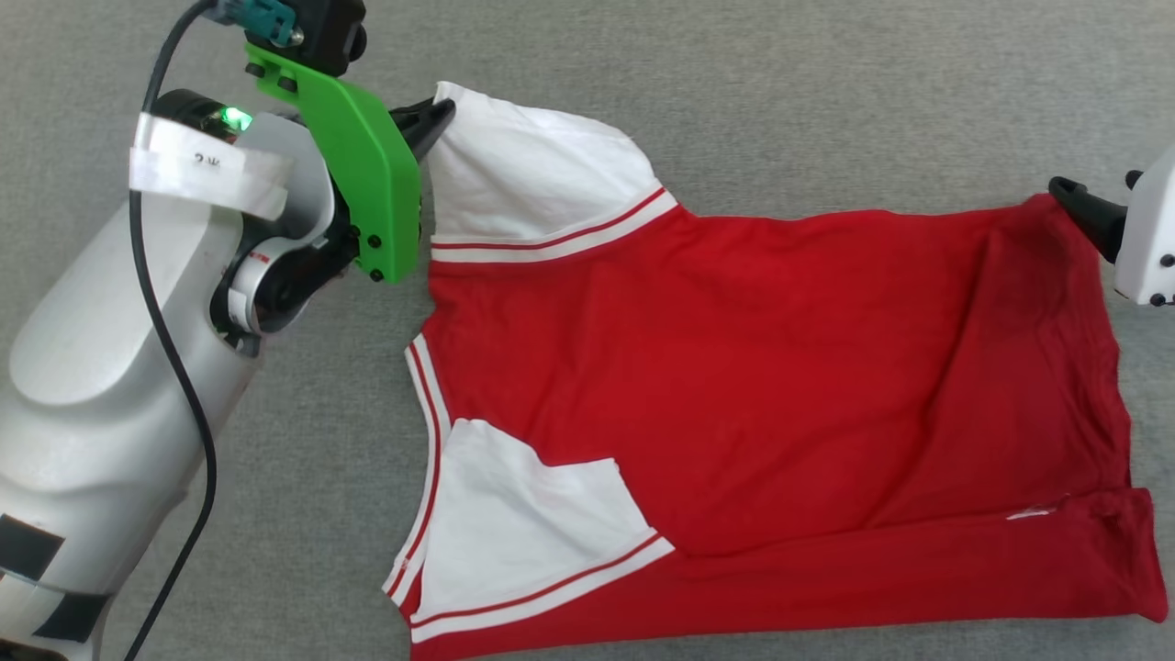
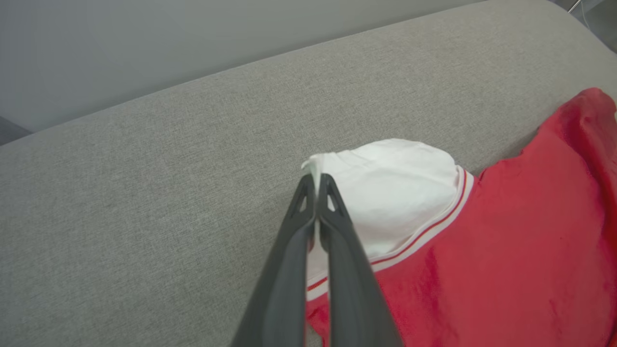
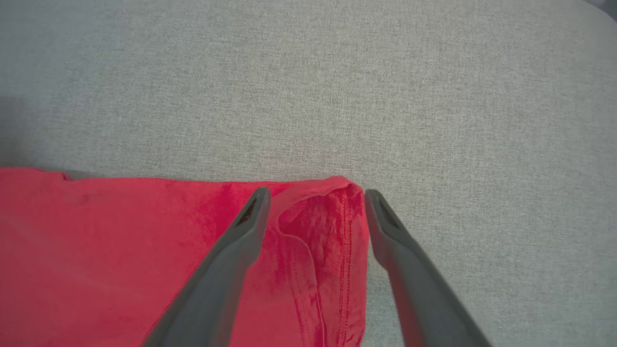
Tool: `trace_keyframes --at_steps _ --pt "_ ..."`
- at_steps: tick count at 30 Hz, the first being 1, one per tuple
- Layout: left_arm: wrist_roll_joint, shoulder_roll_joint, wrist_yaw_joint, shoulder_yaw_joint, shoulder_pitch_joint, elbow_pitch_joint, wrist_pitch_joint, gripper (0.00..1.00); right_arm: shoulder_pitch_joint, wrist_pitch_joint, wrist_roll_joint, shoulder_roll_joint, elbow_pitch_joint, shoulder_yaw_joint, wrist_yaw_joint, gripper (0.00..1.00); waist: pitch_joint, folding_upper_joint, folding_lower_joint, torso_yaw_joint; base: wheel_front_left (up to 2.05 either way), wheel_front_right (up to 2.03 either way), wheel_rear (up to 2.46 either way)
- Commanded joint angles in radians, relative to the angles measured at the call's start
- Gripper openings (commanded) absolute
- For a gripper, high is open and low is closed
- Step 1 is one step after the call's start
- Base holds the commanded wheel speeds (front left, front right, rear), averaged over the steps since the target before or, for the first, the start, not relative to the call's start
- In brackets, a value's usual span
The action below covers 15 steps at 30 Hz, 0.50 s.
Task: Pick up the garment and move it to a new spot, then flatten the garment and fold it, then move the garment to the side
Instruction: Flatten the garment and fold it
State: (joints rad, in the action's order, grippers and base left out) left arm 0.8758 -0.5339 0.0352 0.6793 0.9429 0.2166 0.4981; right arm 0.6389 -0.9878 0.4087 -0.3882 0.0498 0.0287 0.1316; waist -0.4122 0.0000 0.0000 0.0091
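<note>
Left pincer (image 2: 316, 180) clamped, right pincer (image 3: 316, 194) spread

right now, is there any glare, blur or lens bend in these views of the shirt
Head view: even light, sharp, no glare on the garment. Left wrist view: white sleeve slightly washed out, grey surface curves at its far edge, maybe the wide lens. Right wrist view: flat light, right gripper blurred toward the bottom edge.

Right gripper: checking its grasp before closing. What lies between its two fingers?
A folded red hem corner of the garment lies between the fingers of the open right gripper, in the right wrist view.
</note>
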Motion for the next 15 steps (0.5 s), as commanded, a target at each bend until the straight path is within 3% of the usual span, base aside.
trace_keyframes --at_steps 1,15 --pt "0.005 -0.007 -0.013 0.000 -0.022 -0.025 -0.004 0.00 0.022 -0.006 -0.019 -0.004 0.027 -0.002 -0.001 1.00 -0.017 0.0000 0.0000 0.027 0.00 0.00 0.00" --pt "-0.003 -0.026 -0.055 -0.001 -0.067 -0.166 -0.021 0.00 0.047 0.037 -0.088 -0.039 0.257 -0.009 -0.001 1.00 -0.062 0.0000 0.0000 0.065 0.00 0.00 0.00"
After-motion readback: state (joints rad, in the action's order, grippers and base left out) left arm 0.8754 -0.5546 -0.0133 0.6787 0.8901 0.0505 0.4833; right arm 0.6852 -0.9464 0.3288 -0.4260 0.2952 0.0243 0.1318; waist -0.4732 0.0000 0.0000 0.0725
